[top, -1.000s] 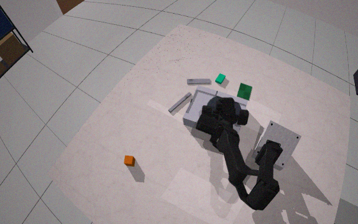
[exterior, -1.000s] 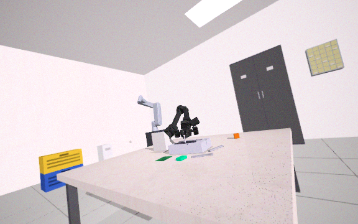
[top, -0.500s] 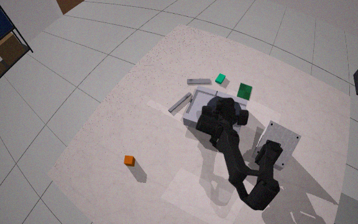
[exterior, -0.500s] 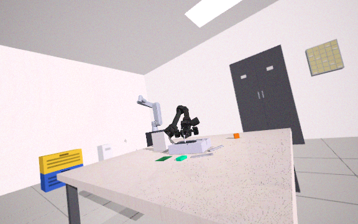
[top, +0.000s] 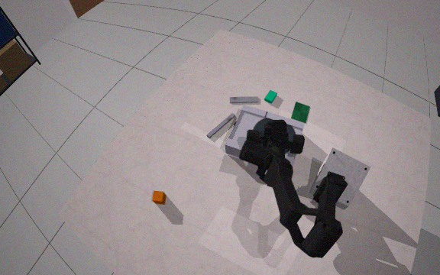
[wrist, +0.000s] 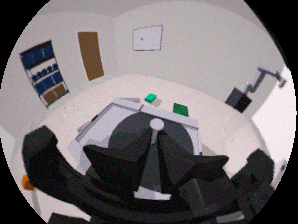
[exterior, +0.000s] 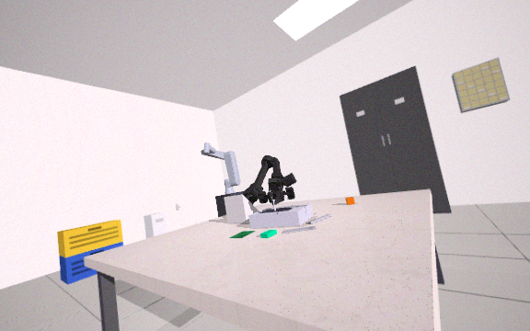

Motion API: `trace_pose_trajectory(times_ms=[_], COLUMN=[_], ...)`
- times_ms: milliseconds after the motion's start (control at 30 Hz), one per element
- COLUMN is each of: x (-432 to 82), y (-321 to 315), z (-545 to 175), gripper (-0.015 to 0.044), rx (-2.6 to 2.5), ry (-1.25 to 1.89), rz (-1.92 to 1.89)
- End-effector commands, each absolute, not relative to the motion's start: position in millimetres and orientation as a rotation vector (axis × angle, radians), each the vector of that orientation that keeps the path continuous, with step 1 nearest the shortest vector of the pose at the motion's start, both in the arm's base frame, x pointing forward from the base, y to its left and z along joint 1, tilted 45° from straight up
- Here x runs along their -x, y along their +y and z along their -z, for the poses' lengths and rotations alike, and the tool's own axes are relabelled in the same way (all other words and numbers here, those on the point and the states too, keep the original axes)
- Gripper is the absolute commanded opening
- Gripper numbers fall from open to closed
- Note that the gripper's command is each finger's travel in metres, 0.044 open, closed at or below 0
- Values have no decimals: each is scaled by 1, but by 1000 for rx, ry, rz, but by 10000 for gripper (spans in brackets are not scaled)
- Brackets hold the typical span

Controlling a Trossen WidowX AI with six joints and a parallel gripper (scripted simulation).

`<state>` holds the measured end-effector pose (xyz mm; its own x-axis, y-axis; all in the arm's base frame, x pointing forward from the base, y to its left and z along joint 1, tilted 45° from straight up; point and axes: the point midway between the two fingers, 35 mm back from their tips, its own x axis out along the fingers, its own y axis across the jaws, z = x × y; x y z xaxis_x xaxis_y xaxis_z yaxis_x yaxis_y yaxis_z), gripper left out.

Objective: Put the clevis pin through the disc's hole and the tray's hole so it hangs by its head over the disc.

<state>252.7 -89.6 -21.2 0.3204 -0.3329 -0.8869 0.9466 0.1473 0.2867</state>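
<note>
In the middle of the wrist view, the gripper [top: 275,127] [exterior: 274,199] [wrist: 154,129] is pinching the steel pin [exterior: 274,205] [wrist: 156,125] between its two fingertips. The round pale head of the pin is at the upper side, just above the fingertips. The pin is over the dark disc [top: 262,127] [exterior: 284,211] [wrist: 127,131], and the disc lies inside the rimmed tray [top: 235,150] [exterior: 274,220] [wrist: 187,120]. If the lower end of the pin is already in the hole, I cannot tell, because the fingers hide this place.

In the top view, two grey bars, one [top: 244,100] [exterior: 299,230] and another [top: 221,125] [exterior: 320,219], lie near the tray, at its upper left. A bright green block [top: 270,96] [exterior: 269,233] [wrist: 150,98] and a dark green square [top: 300,111] [exterior: 242,234] [wrist: 180,109] are above the tray. An orange cube [top: 159,197] [exterior: 350,200] [wrist: 28,182] is well apart, at the lower left.
</note>
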Motion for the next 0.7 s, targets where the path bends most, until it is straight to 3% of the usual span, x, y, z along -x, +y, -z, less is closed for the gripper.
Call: trace_pose_trajectory(times_ms=[0, 667], x=[-256, -263], y=[-89, -89], z=[21, 20], gripper=[0, 0], rx=[-1014, -1015], ry=[766, 765], rz=[1063, 1063])
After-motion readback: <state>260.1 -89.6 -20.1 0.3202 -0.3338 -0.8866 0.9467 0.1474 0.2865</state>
